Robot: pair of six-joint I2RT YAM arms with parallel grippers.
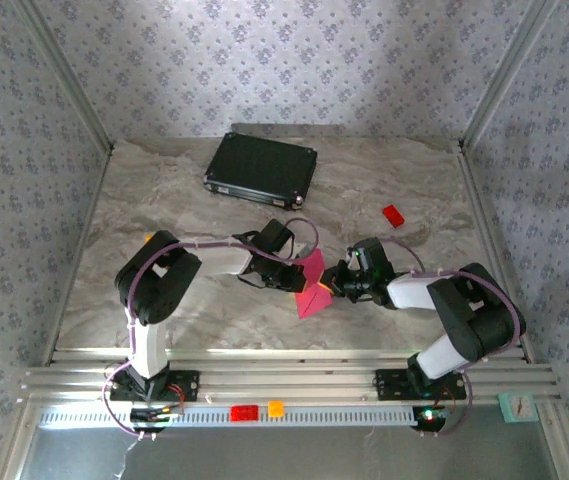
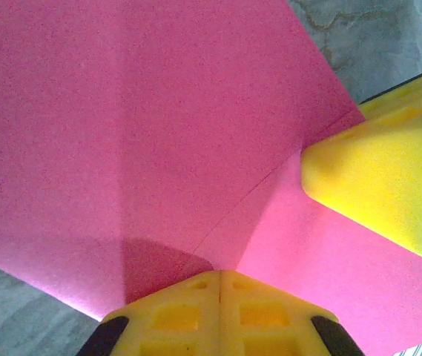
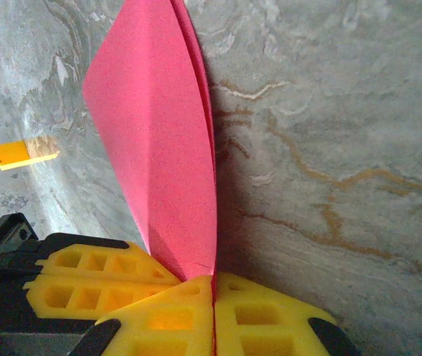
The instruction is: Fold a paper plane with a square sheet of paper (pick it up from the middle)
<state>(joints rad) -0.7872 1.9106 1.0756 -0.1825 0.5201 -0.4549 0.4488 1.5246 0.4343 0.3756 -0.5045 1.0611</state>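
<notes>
The square sheet of paper is magenta-pink and is held off the table between both grippers, at the middle of the table. It is bent into a V along a crease and has no paper plane shape. My left gripper is shut on the sheet's edge, where the creases meet. My right gripper is closing on the folded edge, with the paper running up from between its jaws. The two grippers sit close together: the right one's yellow finger shows in the left wrist view, and the left one's fingers show in the right wrist view.
A black case lies at the back of the marble table. A small red block is at the right and a tiny orange cube at the left. Another red block and orange piece rest on the front rail.
</notes>
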